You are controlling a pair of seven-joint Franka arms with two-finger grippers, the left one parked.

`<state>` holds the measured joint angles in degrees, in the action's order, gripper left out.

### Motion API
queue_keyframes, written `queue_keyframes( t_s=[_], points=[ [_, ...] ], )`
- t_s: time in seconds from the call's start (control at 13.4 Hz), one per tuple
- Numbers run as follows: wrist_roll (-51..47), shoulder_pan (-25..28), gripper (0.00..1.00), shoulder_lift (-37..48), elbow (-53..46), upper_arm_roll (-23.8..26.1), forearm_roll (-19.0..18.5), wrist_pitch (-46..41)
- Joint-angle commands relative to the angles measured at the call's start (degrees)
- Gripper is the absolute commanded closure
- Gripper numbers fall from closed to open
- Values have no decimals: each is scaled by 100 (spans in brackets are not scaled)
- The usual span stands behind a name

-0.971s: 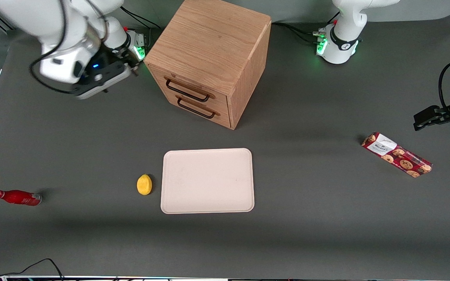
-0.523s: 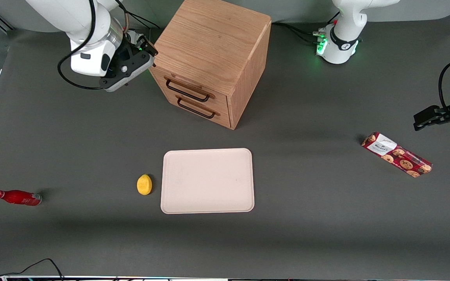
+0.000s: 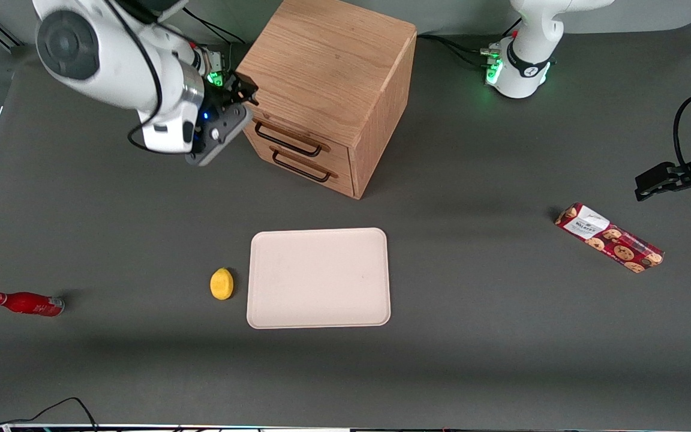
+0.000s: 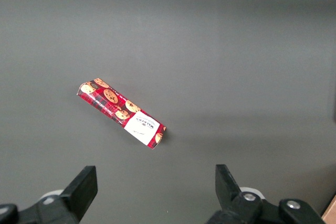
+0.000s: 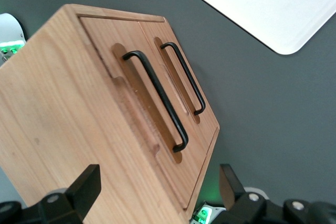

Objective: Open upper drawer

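The light wooden cabinet stands at the table's back middle, with two oak drawer fronts facing the front camera at an angle. The upper drawer is shut, and its thin dark bar handle lies flat across its front. The lower drawer beneath it is also shut. My right gripper hovers at the cabinet's top front corner toward the working arm's end, open and empty, touching nothing. In the right wrist view the gripper has its fingers wide apart above the cabinet's top edge, with the upper handle ahead of it.
A pale tray lies nearer the front camera than the cabinet, with a yellow lemon beside it. A red bottle lies toward the working arm's end. A cookie box lies toward the parked arm's end, also in the left wrist view.
My right gripper has swung from beside the arm's base toward the cabinet and turned, now at the cabinet's front corner by the upper drawer. The drawers have not moved.
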<state>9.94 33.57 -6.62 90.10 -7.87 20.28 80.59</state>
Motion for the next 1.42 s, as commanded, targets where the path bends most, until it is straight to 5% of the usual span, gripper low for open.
queue_keyframes(
  t_s=[0.0,1.34],
  points=[
    [437,-17,0,-365,-81,-30,178,-8],
    [1028,-192,0,-929,877,593,222,888]
  ],
)
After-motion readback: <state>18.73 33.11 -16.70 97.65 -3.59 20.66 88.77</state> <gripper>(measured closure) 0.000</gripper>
